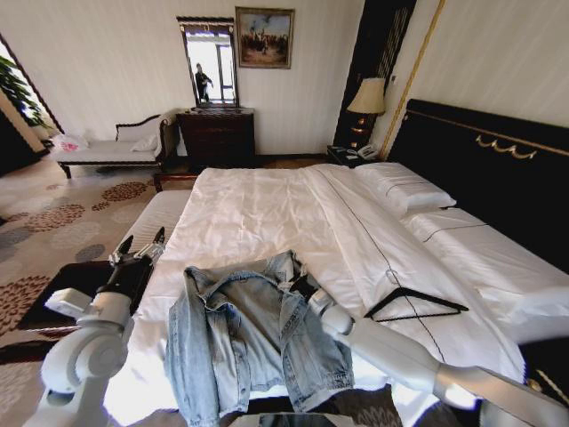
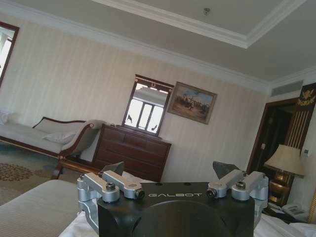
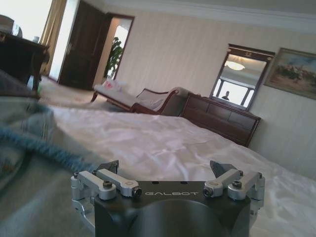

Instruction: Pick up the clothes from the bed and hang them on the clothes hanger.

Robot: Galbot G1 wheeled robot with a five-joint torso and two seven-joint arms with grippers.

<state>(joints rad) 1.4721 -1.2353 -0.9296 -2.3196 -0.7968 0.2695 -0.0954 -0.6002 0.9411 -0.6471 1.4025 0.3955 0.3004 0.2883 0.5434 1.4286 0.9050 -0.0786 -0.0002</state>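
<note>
A: Head view: where was the jacket (image 1: 249,342)?
B: Lower centre, spread on the bed (image 1: 267,213); hanger (image 1: 416,304) lay right of it.
A: Jaws?
B: Left gripper (image 1: 140,248) and right gripper (image 1: 298,286) both spread, empty.

Daylit room, window glare, wrist views soft.

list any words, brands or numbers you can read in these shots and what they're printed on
"GALBOT" on the black body of the left gripper, left wrist view.
"GALBOT" on the black body of the right gripper, right wrist view.
No print readable on the denim jacket, the bed or the clothes hanger.
</note>
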